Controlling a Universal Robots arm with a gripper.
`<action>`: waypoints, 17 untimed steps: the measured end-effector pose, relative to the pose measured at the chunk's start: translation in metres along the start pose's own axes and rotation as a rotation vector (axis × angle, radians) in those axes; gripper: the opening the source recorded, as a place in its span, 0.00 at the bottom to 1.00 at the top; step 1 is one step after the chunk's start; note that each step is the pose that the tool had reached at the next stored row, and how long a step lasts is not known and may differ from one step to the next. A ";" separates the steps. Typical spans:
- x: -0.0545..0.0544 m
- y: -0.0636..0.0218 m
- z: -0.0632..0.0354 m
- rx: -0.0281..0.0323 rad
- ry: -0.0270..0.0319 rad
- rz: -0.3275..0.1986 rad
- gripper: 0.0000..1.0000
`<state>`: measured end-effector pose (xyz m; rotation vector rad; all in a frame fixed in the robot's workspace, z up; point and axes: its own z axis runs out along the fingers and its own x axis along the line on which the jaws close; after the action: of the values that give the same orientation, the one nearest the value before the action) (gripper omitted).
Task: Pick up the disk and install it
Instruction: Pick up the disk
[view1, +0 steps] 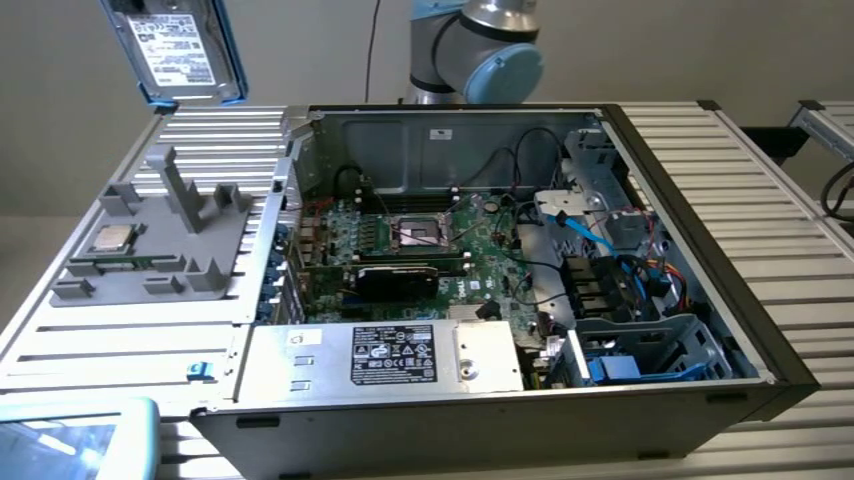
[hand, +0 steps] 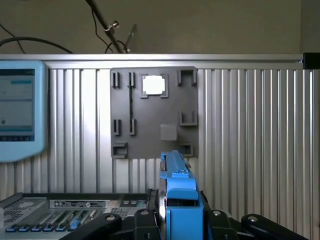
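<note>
The disk (view1: 180, 50), silver-grey with a white printed label and a bright blue carrier, hangs upright in the air at the exterior view's upper left, above the grey fixture plate (view1: 160, 250). In the wrist view the carrier's blue edge (hand: 177, 195) stands between the black fingers (hand: 145, 220) of my gripper (hand: 180, 222), which is shut on it. Below it lie the fixture plate (hand: 150, 135) and the ribbed aluminium table.
The open computer case (view1: 694, 230) takes up the middle of the table, with the motherboard (view1: 414, 245), a silver box with a black label (view1: 400, 355) and a blue-railed drive bay (view1: 641, 355). A small CPU chip (view1: 110, 240) rests on the fixture. A blue-framed screen (view1: 67, 440) sits at the near left.
</note>
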<state>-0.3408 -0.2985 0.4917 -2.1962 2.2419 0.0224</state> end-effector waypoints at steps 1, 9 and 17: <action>0.001 -0.0023 -0.0006 0.0002 -0.0001 0.000 0.37; 0.009 -0.0205 -0.0068 0.0001 0.0001 0.000 0.37; 0.024 -0.0378 -0.0154 0.0000 0.0017 0.000 0.37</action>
<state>-0.3034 -0.3234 0.5065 -2.1971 2.2427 0.0204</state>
